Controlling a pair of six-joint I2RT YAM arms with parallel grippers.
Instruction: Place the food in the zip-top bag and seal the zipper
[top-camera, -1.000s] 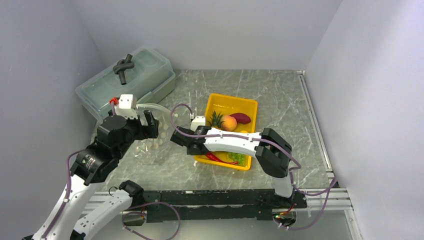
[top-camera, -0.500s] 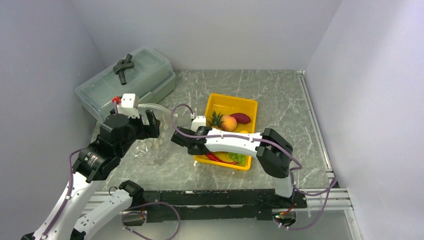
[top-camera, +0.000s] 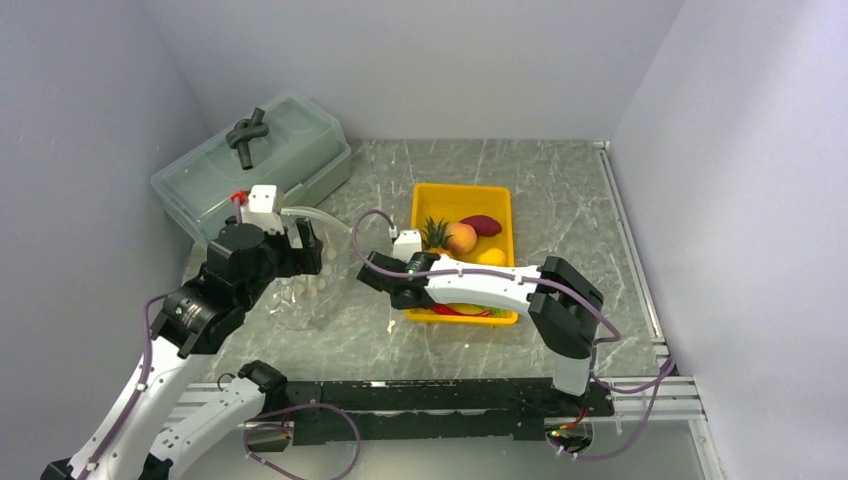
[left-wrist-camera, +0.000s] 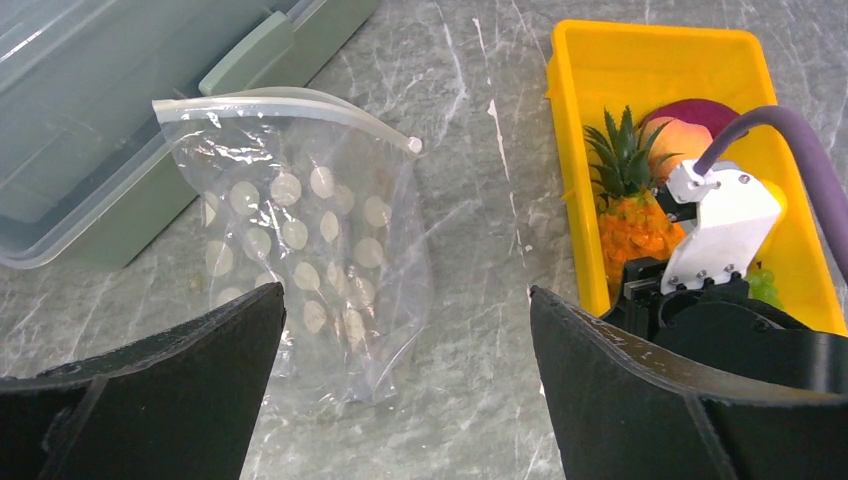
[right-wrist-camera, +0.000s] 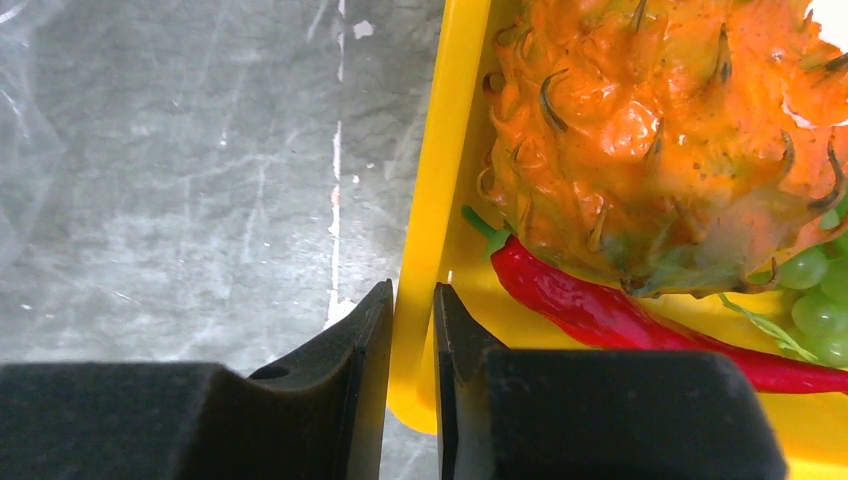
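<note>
**Bag Lies Empty While the Tray Gets a Pinch**

On the far left sits a big box (top-camera: 255, 165) with a lid. It is hard, cloudy plastic, and a black knotted thing (top-camera: 247, 135) rests on top. Just beside it, the zip-top bag (left-wrist-camera: 310, 260) lies flat on the grey, white-streaked counter (top-camera: 560, 200). The bag is soft, thin and see-through, with rows of white dots. The zipper (left-wrist-camera: 290, 103) is a thin whitish strip along its far edge, and the mouth looks a little open there. Nothing is in the bag yet.

The left jaws hang over the bag, spread wide, with nothing in them. They are likely there to hold the bag's mouth open.

To the right, the right jaws are clenched on the left wall of the yellow tray (right-wrist-camera: 440, 150), one finger outside and one inside. This is probably to turn the tray straight. The tray is hard, smooth and shiny.

All the food is in the tray:
- the bumpy orange pineapple (right-wrist-camera: 650, 130) with its spiky green top
- the slick red chili (right-wrist-camera: 600, 320), touching the pineapple
- the round green grapes (right-wrist-camera: 815, 300)
- the peach (top-camera: 461, 239)
- the dark purple piece (top-camera: 482, 225)
- the yellow fruit (top-camera: 490, 257)
</note>
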